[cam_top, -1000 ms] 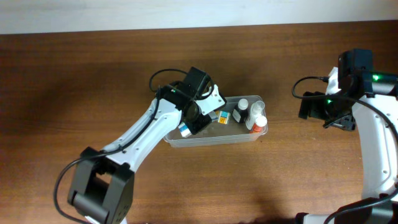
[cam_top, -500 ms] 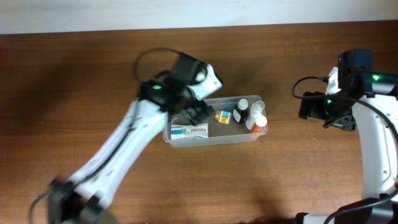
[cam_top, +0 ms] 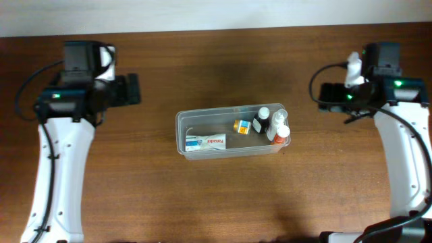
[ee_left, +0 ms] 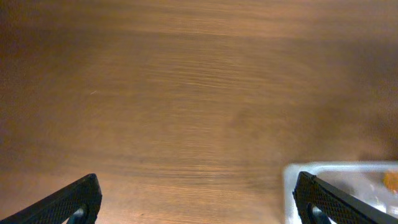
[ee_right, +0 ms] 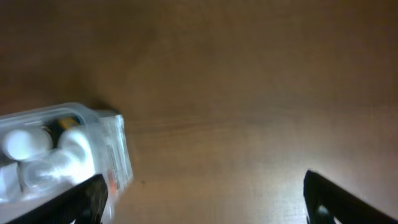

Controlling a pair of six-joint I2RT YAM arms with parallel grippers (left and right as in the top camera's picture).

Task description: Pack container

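The clear container (cam_top: pixel 179 132) stands at the table's middle. It holds a flat white box with blue and red print (cam_top: pixel 206 142), a small orange and yellow box (cam_top: pixel 241 125), a dark bottle (cam_top: pixel 261 122) and white-capped bottles (cam_top: pixel 279 123). My left gripper (cam_top: pixel 133 89) hangs open well to the container's left, holding nothing. In the left wrist view its fingers (ee_left: pixel 74 202) stand wide over bare wood, with the container's corner (ee_left: pixel 348 171) at lower right. My right gripper (cam_top: pixel 324 96) is open and apart from the container, to its right. The right wrist view shows the container's end (ee_right: pixel 106 140) at left.
Brown wooden table (cam_top: pixel 223 196) all round the container. A pale wall edge (cam_top: pixel 202 13) runs along the back. Both arms stand at the table's far sides.
My left arm has pulled out of the container and swung far left, its gripper opening. The white box now lies in the container. The right arm shifted slightly back.
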